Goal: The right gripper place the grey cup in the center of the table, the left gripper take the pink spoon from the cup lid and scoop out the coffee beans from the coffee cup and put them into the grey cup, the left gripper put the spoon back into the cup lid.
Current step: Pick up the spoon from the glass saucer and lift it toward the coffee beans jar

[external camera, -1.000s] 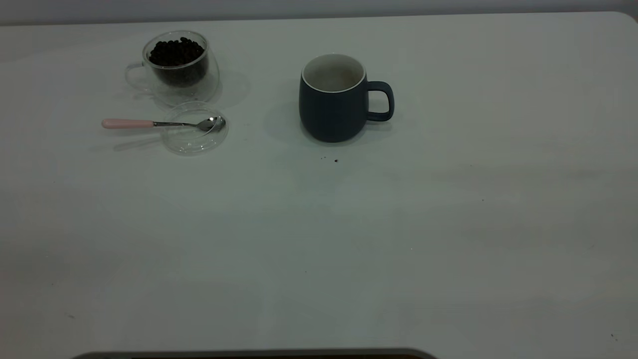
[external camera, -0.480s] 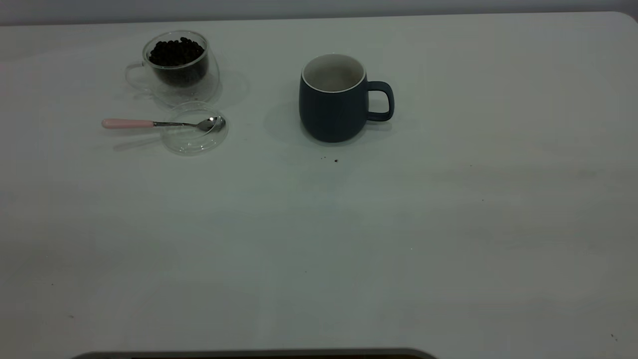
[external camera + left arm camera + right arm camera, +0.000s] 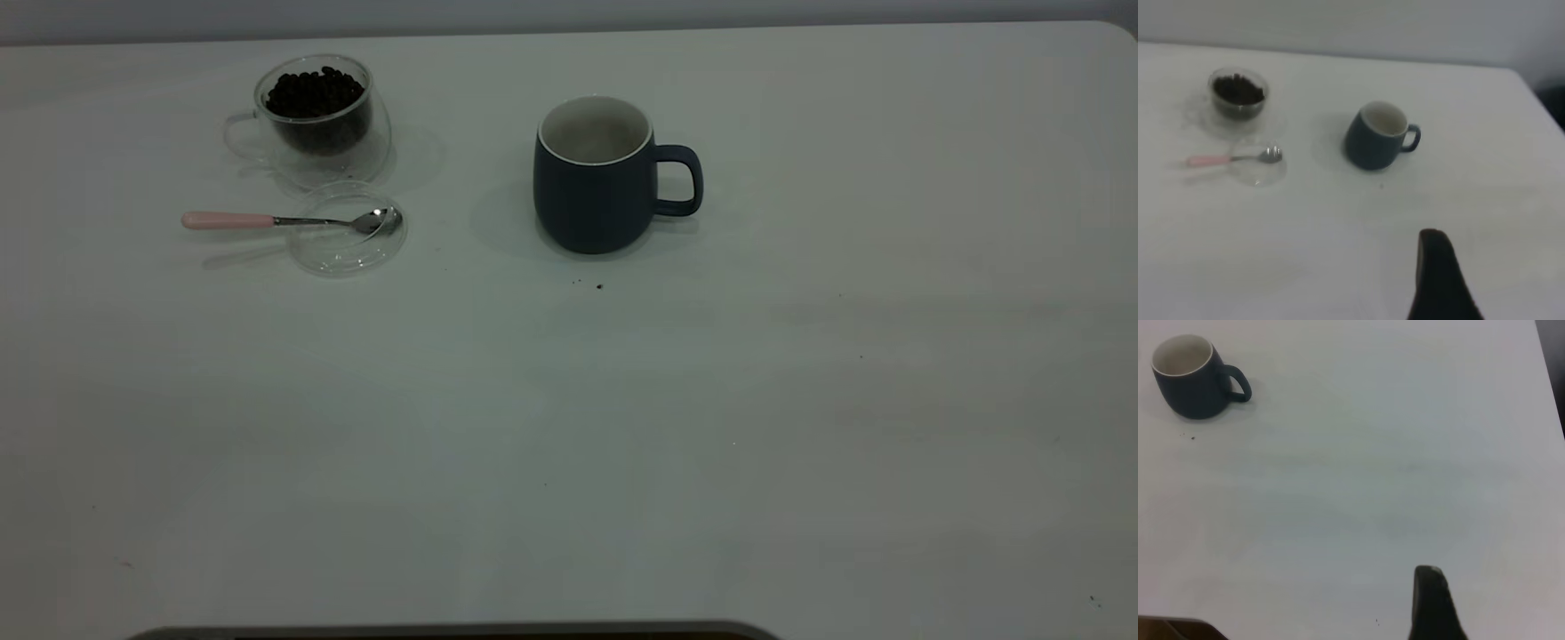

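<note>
Only one dark finger [image 3: 1439,280] of the left gripper visible in the left wrist view, raised above bare desk [image 3: 569,444], well apart from every object; cannot tell whether open or closed. Same for the right gripper: a single dark finger [image 3: 1431,603] in the right wrist view, over bare surface, far from the mug; state not readable. Neither arm visible in the exterior view.

Outward on the desk: grey cup [image 3: 597,174] upright near the middle of the far half, handle pointing to the exterior view's right, pale interior showing no beans. A few dark specks [image 3: 598,286] just in front of it.

Farther to the left, cup lid [image 3: 348,229] lying flat, with the pink spoon [image 3: 284,220] resting across it: metal bowl on the glass disc, pink handle sticking out past the rim toward the left, raised off the surface and casting a shadow.

Just behind the lid, touching or nearly touching it, coffee cup [image 3: 313,117] upright, clear handle to the left, filled with coffee beans [image 3: 315,92] heaped close to the rim.
</note>
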Controlling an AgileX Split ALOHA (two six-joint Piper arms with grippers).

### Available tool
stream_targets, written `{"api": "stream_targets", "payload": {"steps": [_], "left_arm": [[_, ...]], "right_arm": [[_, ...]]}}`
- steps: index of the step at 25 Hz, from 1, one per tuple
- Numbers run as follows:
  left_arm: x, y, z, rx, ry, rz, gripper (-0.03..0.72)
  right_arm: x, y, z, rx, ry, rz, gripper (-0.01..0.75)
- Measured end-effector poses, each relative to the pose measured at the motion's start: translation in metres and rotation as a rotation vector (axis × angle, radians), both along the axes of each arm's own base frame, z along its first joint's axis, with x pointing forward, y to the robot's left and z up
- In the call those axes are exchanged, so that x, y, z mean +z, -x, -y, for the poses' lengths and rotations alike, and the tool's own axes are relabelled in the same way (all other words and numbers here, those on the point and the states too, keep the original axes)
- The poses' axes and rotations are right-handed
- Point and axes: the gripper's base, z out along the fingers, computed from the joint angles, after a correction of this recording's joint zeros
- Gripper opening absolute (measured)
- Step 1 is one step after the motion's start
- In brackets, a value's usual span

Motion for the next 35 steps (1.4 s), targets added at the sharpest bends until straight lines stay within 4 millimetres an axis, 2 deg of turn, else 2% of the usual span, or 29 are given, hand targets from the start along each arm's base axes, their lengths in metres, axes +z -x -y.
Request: {"api": "stream_targets", "payload": {"steps": [5, 8, 11, 15, 19, 23, 26, 29, 35], "left_arm": [[0.013, -0.007, -0.006, 0.086, 0.038, 0.147, 0.501], [0.018, -0.022, -0.010, 0.136, 0.045, 0.132, 0.466], [0.016, -0.056, -0.014, 0.175, 0.012, -0.011, 0.433], [0.009, -0.117, -0.016, 0.190, 0.010, -0.268, 0.423], [0.000, -0.188, -0.016, 0.188, 0.021, -0.505, 0.424], [-0.017, -0.263, -0.017, 0.144, -0.021, -0.694, 0.424], [-0.035, -0.306, -0.025, 0.127, -0.018, -0.832, 0.418], [-0.052, -0.330, -0.037, 0.127, -0.018, -0.906, 0.395], [-0.081, -0.343, -0.070, 0.166, -0.027, -0.953, 0.375]], "right_arm": [[0.000, 0.000, 0.000, 0.001, 0.000, 0.000, 0.507], [0.000, 0.000, 0.000, 0.001, 0.000, 0.000, 0.507], [0.000, 0.000, 0.000, 0.001, 0.000, 0.000, 0.507], [0.000, 0.000, 0.000, 0.001, 0.000, 0.000, 0.507], [0.000, 0.000, 0.000, 0.001, 0.000, 0.000, 0.507], [0.000, 0.000, 0.000, 0.001, 0.000, 0.000, 0.507], [0.000, 0.000, 0.000, 0.001, 0.000, 0.000, 0.507], [0.000, 0.000, 0.000, 0.001, 0.000, 0.000, 0.507], [0.000, 0.000, 0.000, 0.001, 0.000, 0.000, 0.507]]}}
